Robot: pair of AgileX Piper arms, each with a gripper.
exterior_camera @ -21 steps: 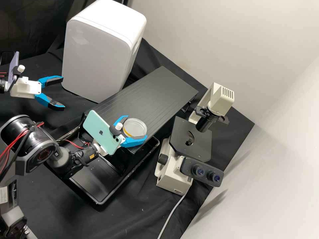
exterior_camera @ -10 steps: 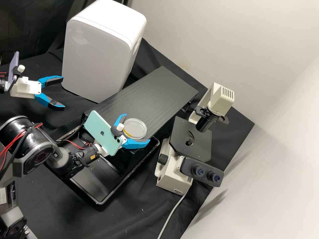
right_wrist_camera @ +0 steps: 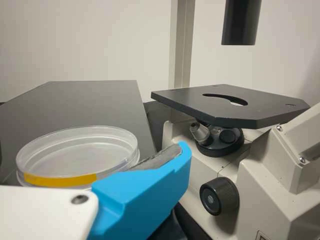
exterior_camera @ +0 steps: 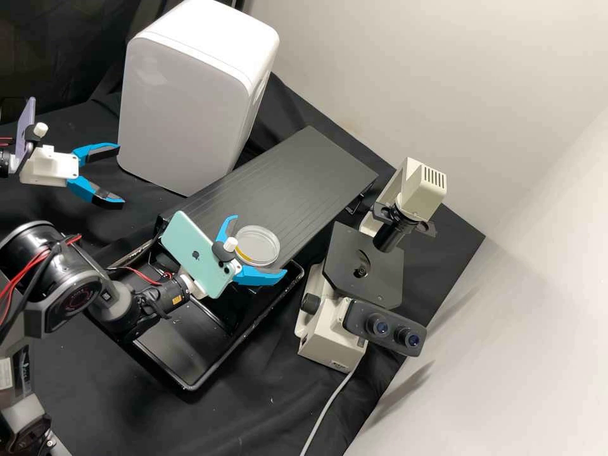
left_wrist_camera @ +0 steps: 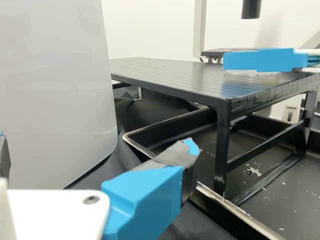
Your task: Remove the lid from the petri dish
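at the near corner of the rack (exterior_camera: 297, 177) the dish (exterior_camera: 256, 245) sits flat, lid (right_wrist_camera: 75, 145) on, yellow band on its side wall. right tool (exterior_camera: 260, 246) is level with it, fingers apart and straddling it, one each side. one finger (right_wrist_camera: 145, 195) looks just beside the rim, but can't tell if it touches. reads as a pre-grasp, nothing lifted yet. side-on straddle makes sense: the pads meet the lid's edge, so closing should catch the lid alone if the height is right. too low and it likely grabs both halves. the raised rack also gives the fingers room around the dish. left tool (exterior_camera: 117, 175) hangs over the tabletop (exterior_camera: 253, 405) beside the white box (exterior_camera: 190, 95), well apart from the dish, fingers apart, holding nothing; probably parked out of the way. tray (exterior_camera: 190, 383) sits under the rack. microscope (exterior_camera: 361, 297) is just beside the rack, so i'd lift straight up.
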